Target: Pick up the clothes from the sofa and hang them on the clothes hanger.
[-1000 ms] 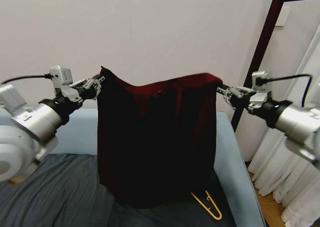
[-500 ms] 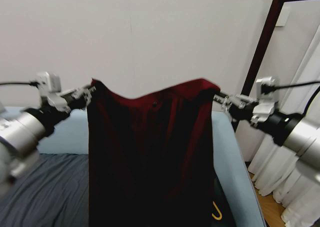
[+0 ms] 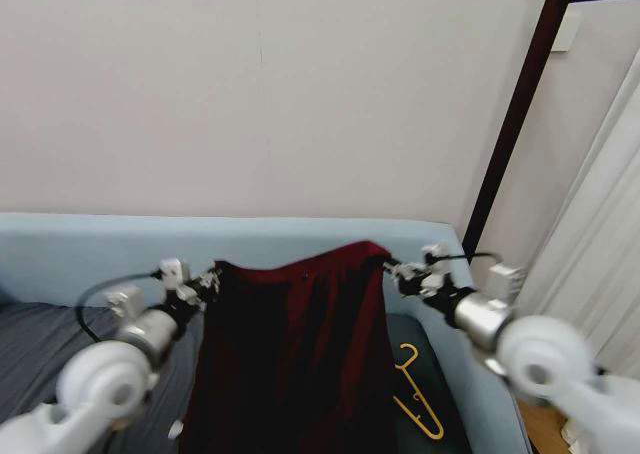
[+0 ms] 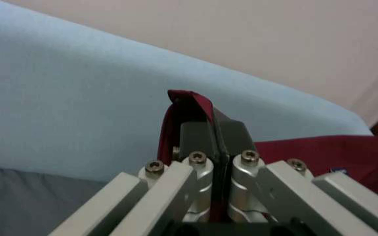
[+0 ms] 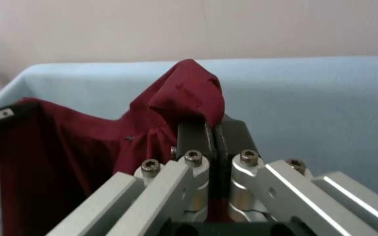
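Your head view looks down from behind both arms at the sofa's (image 3: 100,239) back edge. Wrist views sit close behind the left gripper (image 4: 213,129) and right gripper (image 5: 213,129), facing that edge; all share the red garment (image 3: 300,354).

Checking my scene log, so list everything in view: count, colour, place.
garment: one, dark red, hanging between both grippers
sofa: one, light blue, behind the garment
seat cover: one, dark grey, on the sofa
clothes hanger: one, yellow, on the sofa, right of the garment
rack post: one, dark brown, right of the sofa
curtain: one, white, far right
left gripper: one, silver-black, shut on the garment's left corner
right gripper: one, silver-black, shut on its right corner
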Tool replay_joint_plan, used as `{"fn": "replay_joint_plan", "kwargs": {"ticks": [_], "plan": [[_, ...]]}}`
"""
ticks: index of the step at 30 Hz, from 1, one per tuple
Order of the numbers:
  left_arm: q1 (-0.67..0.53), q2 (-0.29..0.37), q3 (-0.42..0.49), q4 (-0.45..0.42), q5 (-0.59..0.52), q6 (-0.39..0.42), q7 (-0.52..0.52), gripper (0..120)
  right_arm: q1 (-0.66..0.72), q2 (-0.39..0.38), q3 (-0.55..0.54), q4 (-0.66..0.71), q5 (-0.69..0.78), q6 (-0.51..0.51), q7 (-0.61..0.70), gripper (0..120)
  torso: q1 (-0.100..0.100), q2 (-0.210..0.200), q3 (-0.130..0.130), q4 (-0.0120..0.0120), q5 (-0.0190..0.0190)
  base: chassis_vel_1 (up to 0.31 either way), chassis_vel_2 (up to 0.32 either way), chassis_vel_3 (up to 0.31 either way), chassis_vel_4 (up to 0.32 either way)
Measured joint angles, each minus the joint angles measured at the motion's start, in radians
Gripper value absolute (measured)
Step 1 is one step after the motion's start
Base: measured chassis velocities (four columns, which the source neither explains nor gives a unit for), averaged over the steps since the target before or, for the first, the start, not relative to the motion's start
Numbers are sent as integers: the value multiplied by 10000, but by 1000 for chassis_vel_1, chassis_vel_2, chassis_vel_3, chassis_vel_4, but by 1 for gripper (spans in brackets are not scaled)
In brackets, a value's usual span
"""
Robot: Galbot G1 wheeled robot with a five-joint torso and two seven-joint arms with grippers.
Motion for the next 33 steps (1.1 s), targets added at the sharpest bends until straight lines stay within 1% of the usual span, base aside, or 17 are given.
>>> {"fn": "replay_joint_plan", "kwargs": {"ticks": [1,2,7,8,10,12,13,14,17,18,20,22,24,28,33], "plan": [[-269,-173,214,355,122,-70,7,0,72,190,-121,-399,-223,95,-119,0,0,1,0,-1,-1,0,0,0,0],[-269,-173,214,355,122,-70,7,0,72,190,-121,-399,-223,95,-119,0,0,1,0,-1,-1,0,0,0,0],[-1697,-1026,1349,2370,385,-536,18,0,209,923,-226,-2060,-987,511,-594,0,1,-1,0,-4,0,0,0,0,0],[-1697,-1026,1349,2370,385,-536,18,0,209,923,-226,-2060,-987,511,-594,0,1,-1,0,-4,0,0,0,0,0],[-2137,-1329,1764,2936,508,-669,91,0,292,1146,-225,-2568,-1195,652,-743,0,1,0,-1,-7,0,0,0,0,0],[-2394,-1661,2096,3444,768,-773,159,0,321,1399,-376,-3070,-1444,813,-872,0,1,1,-2,-8,-1,0,0,0,0],[-2394,-1661,2096,3444,768,-773,159,0,321,1399,-376,-3070,-1444,813,-872,0,1,1,-2,-8,-1,0,0,0,0],[-2434,-1796,2214,3656,935,-829,204,0,306,1522,-441,-3278,-1589,885,-953,0,1,0,-1,-7,0,0,0,0,0],[-2300,-2164,2430,4503,1748,-1228,414,0,114,2196,-491,-4264,-2167,1139,-1189,0,0,1,-1,-6,-1,0,0,0,0],[-2300,-2164,2430,4503,1748,-1228,414,0,114,2196,-491,-4264,-2167,1139,-1189,0,0,1,-1,-6,-1,0,0,0,0],[-2136,-2238,2436,4861,2023,-1405,512,0,59,2581,-500,-4939,-2481,1324,-1298,0,1,1,-1,1,-2,0,0,0,0],[-1971,-2253,2382,5102,2167,-1556,598,0,55,2951,-583,-5642,-2831,1515,-1423,0,0,1,-2,0,-2,0,0,0,0],[-1928,-2252,2359,5152,2195,-1594,618,0,62,3074,-616,-5875,-2949,1572,-1461,0,0,1,-2,0,-2,0,0,0,0],[-1799,-2320,2276,5280,2310,-1754,752,0,211,3633,-679,-6853,-3512,1865,-1515,0,-1,2,-3,0,-1,0,0,0,0],[-1794,-2563,2286,5462,2447,-1777,760,0,322,3778,-705,-7368,-3728,1936,-1545,0,-1,2,-3,-4,-3,0,0,0,0]]}}
